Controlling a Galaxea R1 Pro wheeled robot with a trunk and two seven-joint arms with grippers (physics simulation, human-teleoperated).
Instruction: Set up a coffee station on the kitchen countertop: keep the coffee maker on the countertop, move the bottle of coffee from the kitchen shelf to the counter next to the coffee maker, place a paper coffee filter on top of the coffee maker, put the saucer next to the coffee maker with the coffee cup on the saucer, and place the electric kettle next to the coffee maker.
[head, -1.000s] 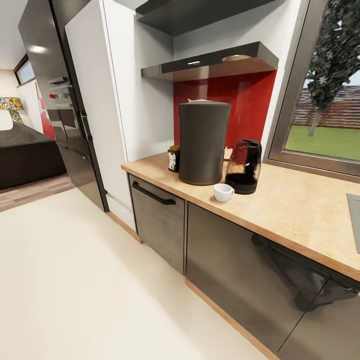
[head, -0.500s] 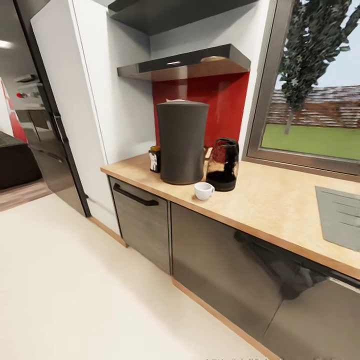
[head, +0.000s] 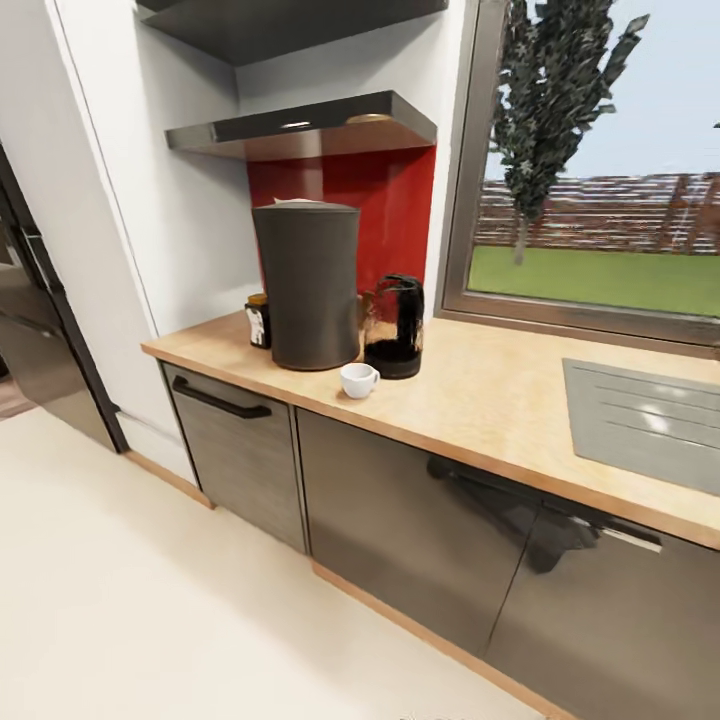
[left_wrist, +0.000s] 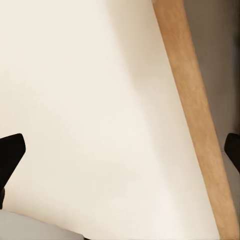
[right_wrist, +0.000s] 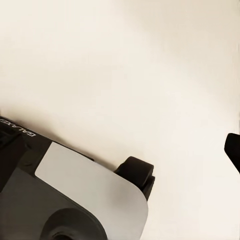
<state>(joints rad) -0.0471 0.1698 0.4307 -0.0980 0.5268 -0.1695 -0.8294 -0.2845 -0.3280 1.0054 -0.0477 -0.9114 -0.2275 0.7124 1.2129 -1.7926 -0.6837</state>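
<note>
On table (head: 480, 400), centre-left of frame: coffee maker (head: 306, 285), bottle of coffee (head: 259, 320) left, electric kettle (head: 393, 326) right, coffee cup (head: 357, 379) in front, saucer unseen. Left fingers (left_wrist: 11, 157) spread wide, empty; right fingers cannot tell. Approach slowly, square to table.

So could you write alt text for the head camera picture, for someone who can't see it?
A wood-grain kitchen countertop holds a tall dark-grey coffee maker, with a small dark bottle of coffee at its left, a glass electric kettle at its right and a white coffee cup in front. Above hangs a dark kitchen shelf on a red backsplash; a window shows a lawn.
</note>
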